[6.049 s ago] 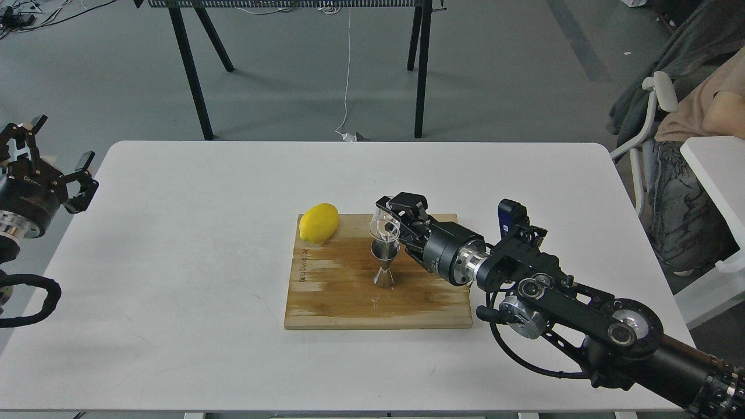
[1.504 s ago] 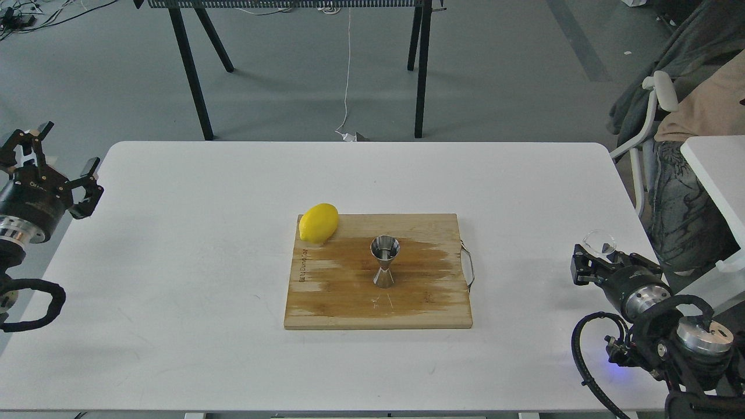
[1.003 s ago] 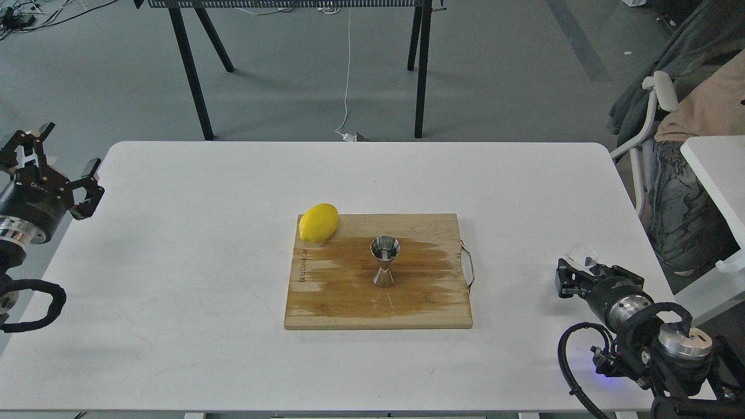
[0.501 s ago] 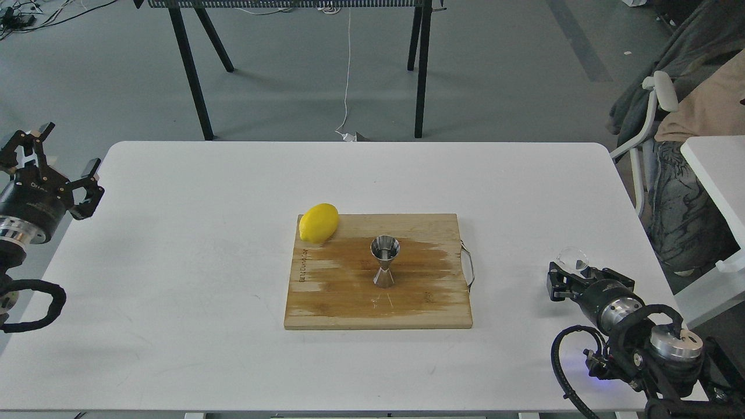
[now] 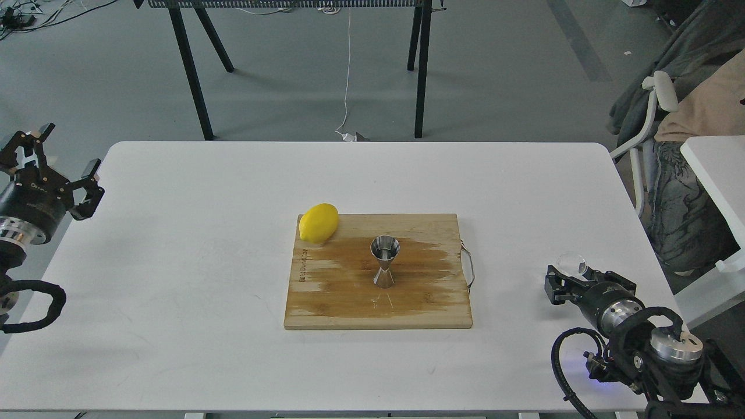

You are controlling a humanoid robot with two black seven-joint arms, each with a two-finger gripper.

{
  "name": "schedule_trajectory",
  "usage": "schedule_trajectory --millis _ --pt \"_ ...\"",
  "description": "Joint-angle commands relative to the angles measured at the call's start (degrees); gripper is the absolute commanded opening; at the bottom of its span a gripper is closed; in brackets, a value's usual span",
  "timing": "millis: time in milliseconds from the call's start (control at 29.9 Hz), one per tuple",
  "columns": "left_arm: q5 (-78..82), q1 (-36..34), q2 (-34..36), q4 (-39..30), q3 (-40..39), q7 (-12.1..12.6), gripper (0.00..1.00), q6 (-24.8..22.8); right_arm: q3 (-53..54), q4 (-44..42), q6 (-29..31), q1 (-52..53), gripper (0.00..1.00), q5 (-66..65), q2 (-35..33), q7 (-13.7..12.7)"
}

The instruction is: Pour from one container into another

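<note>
Our right gripper (image 5: 567,279) sits low at the right edge of the frame, over the white table (image 5: 174,262), with its fingers clamped on the glass cup (image 5: 571,262), which shows clear just above them. The jigger (image 5: 385,261) stands upright at the centre of the frame on the wet middle of the wooden board (image 5: 326,302), well apart from the cup. A lemon (image 5: 318,222) lies on the board's upper left corner. Our left gripper (image 5: 55,160) hangs at the left edge, beyond the table's end, with its fingers spread apart and nothing between them.
</note>
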Motion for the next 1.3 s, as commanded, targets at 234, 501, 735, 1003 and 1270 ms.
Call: schedule_trajectory --millis 234,501,735,1003,1270 --pt "0.0 0.2 0.0 0.1 0.0 0.0 0.86 0.0 -0.9 3.0 -0.1 -1.1 0.99 0.0 -1.1 -0.2" --pt "0.0 0.4 -0.1 0.2 0.0 0.0 0.86 0.0 -0.3 8.4 -0.7 -2.2 0.99 0.0 -3.1 -0.2" --pt "0.0 0.4 -0.1 0.2 0.1 0.0 0.86 0.0 0.2 15.1 0.3 -2.0 0.99 0.0 -8.3 -0.7" --pt "0.0 1.3 -1.8 0.2 -0.1 0.0 0.86 0.0 0.0 10.4 32.1 3.3 0.99 -0.6 -12.0 -5.5" --pt "-0.4 2.3 -2.8 -0.3 -0.5 0.0 0.87 0.0 -4.2 -0.8 43.3 5.9 0.99 -0.7 -12.0 -7.3"
